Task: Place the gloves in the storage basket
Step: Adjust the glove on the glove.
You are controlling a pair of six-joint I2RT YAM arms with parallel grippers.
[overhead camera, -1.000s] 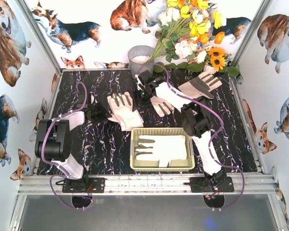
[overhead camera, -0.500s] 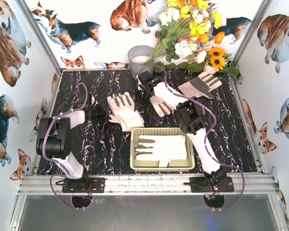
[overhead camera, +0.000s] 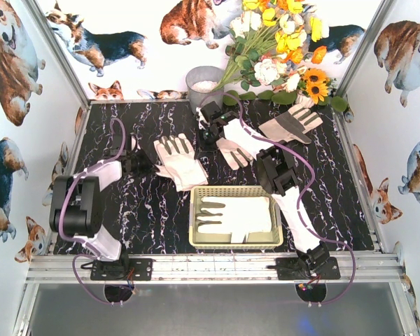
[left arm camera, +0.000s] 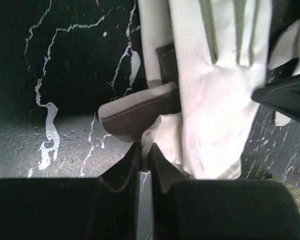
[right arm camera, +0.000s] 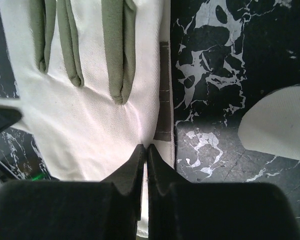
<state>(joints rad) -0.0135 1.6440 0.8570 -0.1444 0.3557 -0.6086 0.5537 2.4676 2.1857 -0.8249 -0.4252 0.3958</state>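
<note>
While one white glove (overhead camera: 238, 215) lies inside the cream storage basket (overhead camera: 236, 189), we see the left end effector (left arm camera: 145, 150) pinched together on the stacked glove (left arm camera: 215, 110) left of it on the tabletop (overhead camera: 147, 210), and the right end effector (right arm camera: 146, 150) clamped on the right edge of the same stack.

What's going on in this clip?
Both arms are gripping gloves on the table. The left gripper is shut on the edge of the stacked gloves, and the right gripper is pinched on the right edge of the same stack. A basket glove already lies in the storage basket, and a far glove sits untouched at the back right.
</note>
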